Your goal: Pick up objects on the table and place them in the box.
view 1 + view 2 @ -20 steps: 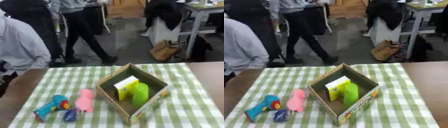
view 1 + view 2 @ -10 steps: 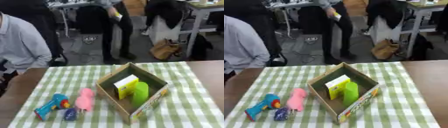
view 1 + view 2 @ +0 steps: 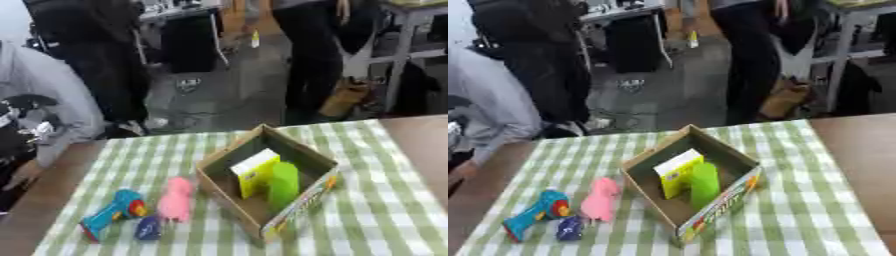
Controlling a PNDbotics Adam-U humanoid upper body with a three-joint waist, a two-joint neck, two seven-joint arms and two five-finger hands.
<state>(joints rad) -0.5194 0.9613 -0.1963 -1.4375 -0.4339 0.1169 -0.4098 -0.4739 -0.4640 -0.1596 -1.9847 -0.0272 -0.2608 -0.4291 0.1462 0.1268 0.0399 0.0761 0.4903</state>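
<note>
While only the left robot hand shows, at the left edge of the view, its fingers open, the cardboard box (image 3: 302, 155) stands open at the middle of the green checked cloth (image 3: 385, 210) with a yellow-and-white carton (image 3: 255, 172) and a light green object (image 3: 283, 184) upright inside it, side by side. Left of the box, a pink toy (image 3: 176, 200) lies on the cloth just beside its wall, a blue toy with a red and yellow end (image 3: 112, 213) lies farther left, and a small dark blue object (image 3: 148, 229) sits between them toward the near edge.
</note>
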